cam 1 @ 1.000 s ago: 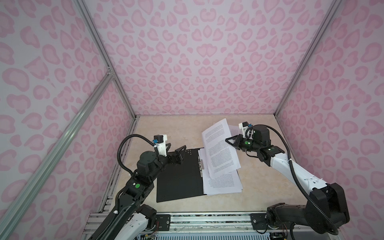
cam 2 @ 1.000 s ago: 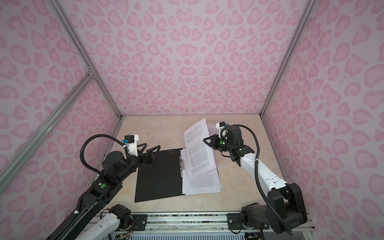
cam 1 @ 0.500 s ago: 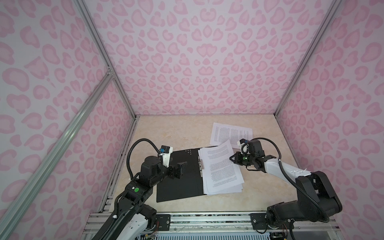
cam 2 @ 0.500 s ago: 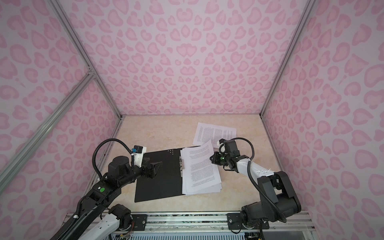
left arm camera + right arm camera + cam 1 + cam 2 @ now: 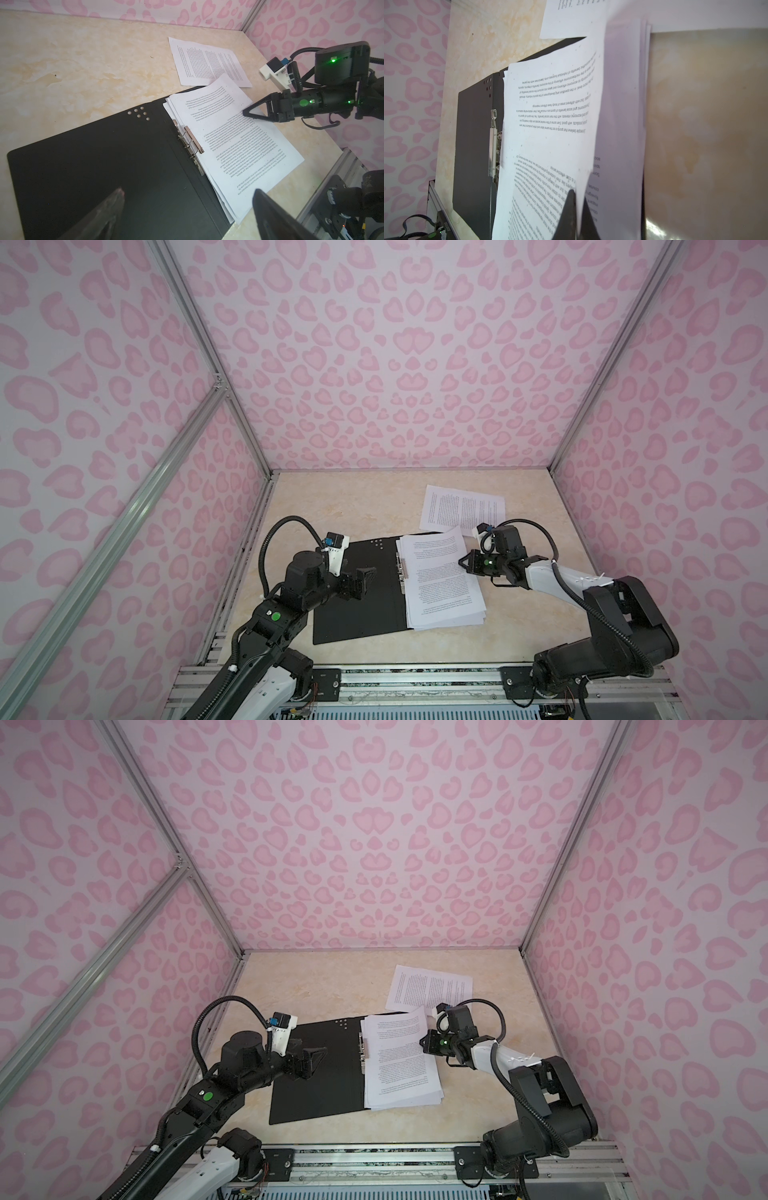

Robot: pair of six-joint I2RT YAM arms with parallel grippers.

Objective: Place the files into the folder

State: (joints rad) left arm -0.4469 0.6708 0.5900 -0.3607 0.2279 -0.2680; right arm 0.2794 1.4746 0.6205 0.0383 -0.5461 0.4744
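Opened: flat black-inside folder (image 5: 357, 610), white printed sheet stack (image 5: 442, 593) on rt half. Rt wrist only: right gripper (image 5: 576, 197) jaws clamped on lifted top sheet (image 5: 550, 124) edge. Empty left gripper (image 5: 365, 576) jaws spread above lt cover.

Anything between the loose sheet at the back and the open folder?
No object between the white printed paper sheet and the open black-lined folder. Only the right tool, shut on the topmost filed white sheet, hangs by that route.

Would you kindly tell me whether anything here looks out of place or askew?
One printed sheet lies on the table beyond the open folder, outside it. The stack on the folder's right half is fanned unevenly, and its top sheet, pinched by the shut right gripper, sits skewed.
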